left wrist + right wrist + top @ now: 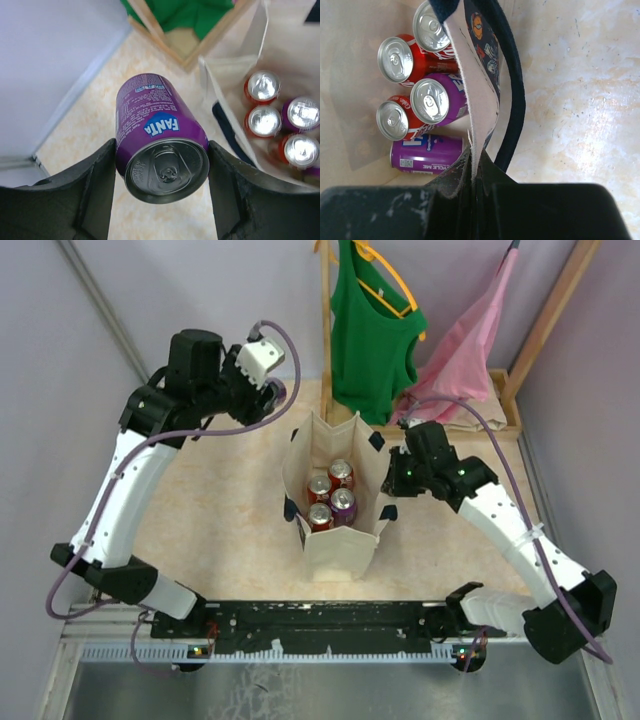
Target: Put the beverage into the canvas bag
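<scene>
Fanta can (160, 145): purple, unopened, lid toward the wrist camera, gripped at its sides by the left gripper (161, 192), held off the table and apart from the bag.

Canvas bag (340, 545): beige with navy handles, upright, mouth open. One wall is pinched by the right gripper (472, 182). It holds five other cans (427, 100), four upright and one on its side.

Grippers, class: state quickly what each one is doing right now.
Left gripper: closed on the purple Fanta can.
Right gripper: closed on the side wall of the canvas bag.
</scene>
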